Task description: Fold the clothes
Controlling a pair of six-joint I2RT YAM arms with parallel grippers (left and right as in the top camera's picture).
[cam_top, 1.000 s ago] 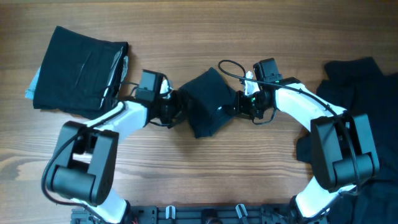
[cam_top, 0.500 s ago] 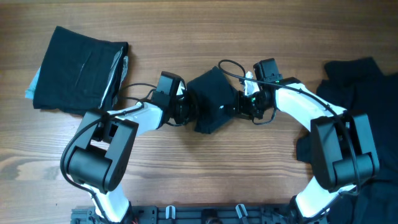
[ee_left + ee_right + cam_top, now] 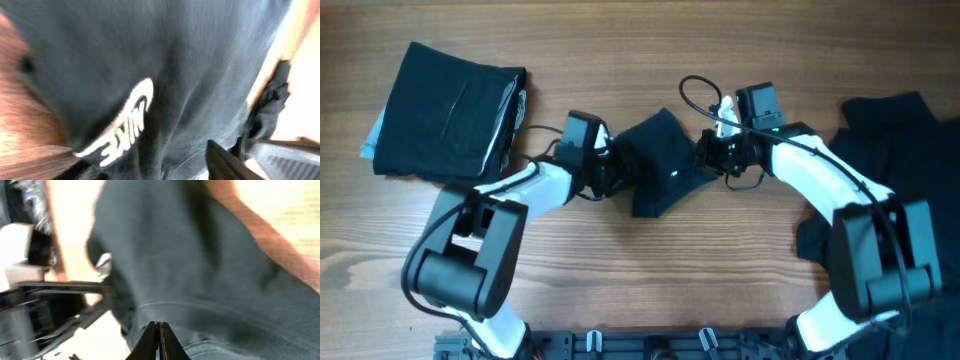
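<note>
A small black garment (image 3: 660,165) lies bunched in the middle of the wooden table between my two grippers. In the left wrist view it fills the frame (image 3: 190,60) and shows a white Nike logo. My left gripper (image 3: 617,170) is at its left edge, fingers wide apart (image 3: 155,170) with cloth between them. My right gripper (image 3: 705,158) is at its right edge. Its fingers are pressed together (image 3: 159,328), empty, above the black fabric (image 3: 215,275), which lies on the table there.
A folded black stack (image 3: 445,110) lies at the back left, with a light blue edge showing under it. A pile of unfolded dark clothes (image 3: 895,130) covers the right side down to the front right corner. Cables loop near both wrists.
My left gripper moved right onto the garment's left edge, then eased back slightly. My right gripper rose and shifted a little back. The garment is more bunched.
</note>
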